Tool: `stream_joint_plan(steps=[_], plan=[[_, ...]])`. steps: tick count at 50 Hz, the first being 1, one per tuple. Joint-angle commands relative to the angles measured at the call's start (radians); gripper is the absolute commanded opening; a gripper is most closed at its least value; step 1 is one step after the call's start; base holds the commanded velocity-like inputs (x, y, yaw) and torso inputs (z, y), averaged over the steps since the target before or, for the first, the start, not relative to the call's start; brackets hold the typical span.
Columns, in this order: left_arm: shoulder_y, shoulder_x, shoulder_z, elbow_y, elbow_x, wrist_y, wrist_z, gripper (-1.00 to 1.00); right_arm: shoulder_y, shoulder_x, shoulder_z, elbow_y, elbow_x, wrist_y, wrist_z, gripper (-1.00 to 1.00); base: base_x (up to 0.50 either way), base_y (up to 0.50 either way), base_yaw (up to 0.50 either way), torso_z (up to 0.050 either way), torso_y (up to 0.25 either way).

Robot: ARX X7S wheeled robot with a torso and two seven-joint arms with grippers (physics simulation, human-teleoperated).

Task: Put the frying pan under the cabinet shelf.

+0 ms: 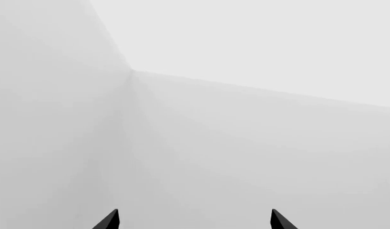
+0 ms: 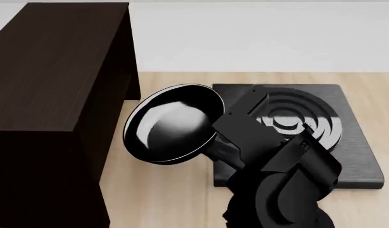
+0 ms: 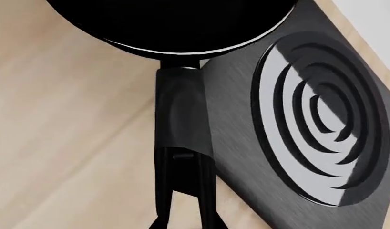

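Three things on the wooden table [image 2: 169,199], left to right:
Cabinet shelf [image 2: 52,71]: tall dark wood-grain box at the left, flat top, standing on the table.
Frying pan [image 2: 172,124]: just right of the cabinet shelf, tilted with its glossy inside facing up and left, raised off the wood; its far rim overlaps the black plate's left edge.
Black plate [image 2: 346,142]: square, with concentric rings, lying flat to the right.
Right gripper [image 3: 182,157]: fingers clamped on the pan's handle [image 3: 182,109].
Left gripper [image 1: 195,220]: fingertips spread apart, nothing between them, facing bare grey walls.
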Motion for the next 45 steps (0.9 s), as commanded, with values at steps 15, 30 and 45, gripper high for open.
stream_joint_plan(steps=[15, 30, 45], plan=[[0.008, -0.01, 0.008, -0.012, 0.006, 0.014, 0.003, 1.0, -0.017, -0.054, 0.015, 0.081, 0.042, -0.092, 0.098, -1.0, 0.0, 0.0, 0.0, 0.001, 0.002], [0.033, -0.028, -0.017, -0.005, -0.006, 0.016, -0.005, 1.0, 0.007, -0.115, 0.045, 0.188, 0.118, -0.17, 0.182, -1.0, 0.0, 0.0, 0.0, 0.001, 0.003], [0.073, -0.053, -0.069, 0.016, -0.039, 0.014, -0.024, 1.0, 0.044, -0.171, 0.051, 0.336, 0.222, -0.264, 0.28, -1.0, 0.0, 0.0, 0.0, 0.001, 0.002]])
